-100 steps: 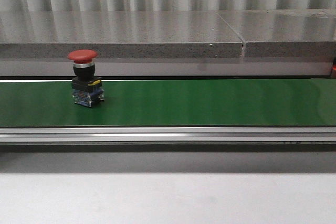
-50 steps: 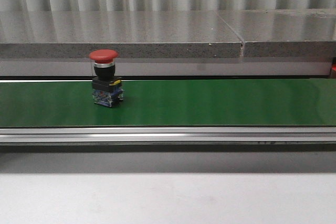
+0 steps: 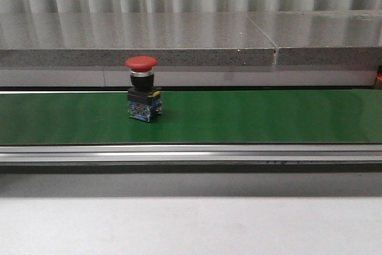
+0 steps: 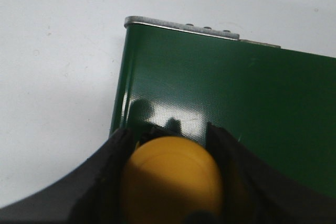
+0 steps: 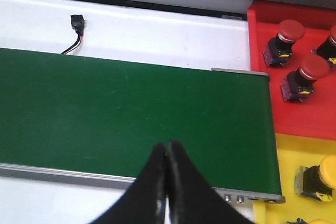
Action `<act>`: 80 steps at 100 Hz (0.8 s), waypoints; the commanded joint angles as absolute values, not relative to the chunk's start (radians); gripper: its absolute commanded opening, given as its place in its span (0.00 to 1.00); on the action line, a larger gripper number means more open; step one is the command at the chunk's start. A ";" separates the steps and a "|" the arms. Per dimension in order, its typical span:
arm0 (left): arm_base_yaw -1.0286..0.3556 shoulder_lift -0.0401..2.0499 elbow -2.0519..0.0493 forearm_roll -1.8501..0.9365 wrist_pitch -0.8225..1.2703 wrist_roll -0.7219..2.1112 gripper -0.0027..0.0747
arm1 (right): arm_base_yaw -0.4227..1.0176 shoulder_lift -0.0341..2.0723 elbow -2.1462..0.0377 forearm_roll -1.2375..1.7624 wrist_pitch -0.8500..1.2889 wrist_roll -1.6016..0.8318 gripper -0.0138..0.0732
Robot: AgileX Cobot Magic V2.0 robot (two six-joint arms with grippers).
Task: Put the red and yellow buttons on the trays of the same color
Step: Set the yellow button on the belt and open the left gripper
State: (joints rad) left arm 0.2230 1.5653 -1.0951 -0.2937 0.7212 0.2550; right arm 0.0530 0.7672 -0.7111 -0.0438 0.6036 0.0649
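- Front view shows one green conveyor belt (image 3: 250,117) running the full width of the scene, with a grey stone ledge (image 3: 179,40) behind it and a white tabletop (image 3: 191,225) in front.
- Standing upright on that belt, left of centre, is one red mushroom-head push button (image 3: 142,88); neither arm appears in this view.
- Right wrist view takes in the far end of the belt (image 5: 131,108), where two trays sit just beside it: one red tray (image 5: 262,35) and one yellow tray (image 5: 286,156), touching each other along one edge.
- Three red buttons lie in the red tray: one (image 5: 283,38), a second (image 5: 305,77), and a third (image 5: 331,43) cut off by the frame edge.
- One yellow button (image 5: 321,178) lies on its side in the yellow tray; a sliver of another yellow object shows at the frame edge, too cropped to identify.
- One small black connector with wires (image 5: 76,27) rests on the white surface beside the belt.
- Right gripper (image 5: 167,153) hangs over the belt with its fingers pressed together, nothing between them.
- Left wrist view shows the left gripper (image 4: 170,145) clamped on one yellow button (image 4: 170,177), a finger on each side of its cap, over the other end of the belt (image 4: 236,93).
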 commanded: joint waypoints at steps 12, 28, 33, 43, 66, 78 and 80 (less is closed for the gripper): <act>0.218 1.531 -1.119 -0.338 0.712 0.270 0.89 | 0.055 0.758 -0.734 -0.050 0.536 0.057 0.08; 0.212 1.508 -1.119 -0.389 0.716 0.313 0.91 | 0.055 0.758 -0.734 -0.050 0.536 0.057 0.08; 0.201 1.492 -1.119 -0.402 0.716 0.332 0.89 | 0.055 0.758 -0.734 -0.050 0.536 0.057 0.08; 0.169 1.447 -1.119 -0.409 0.711 0.351 0.89 | 0.055 0.758 -0.734 -0.050 0.536 0.057 0.08; 0.085 1.298 -1.115 -0.409 0.655 0.351 0.89 | 0.055 0.758 -0.734 -0.050 0.536 0.057 0.08; 0.052 1.197 -1.091 -0.409 0.622 0.352 0.89 | 0.055 0.758 -0.734 -0.050 0.536 0.057 0.08; 0.046 1.177 -1.084 -0.409 0.615 0.352 0.89 | 0.055 0.758 -0.734 -0.050 0.536 0.057 0.08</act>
State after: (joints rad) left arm 0.0704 1.2702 -1.0791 -0.3810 0.6905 0.3477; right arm 0.0530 0.7672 -0.7111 -0.0438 0.6036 0.0649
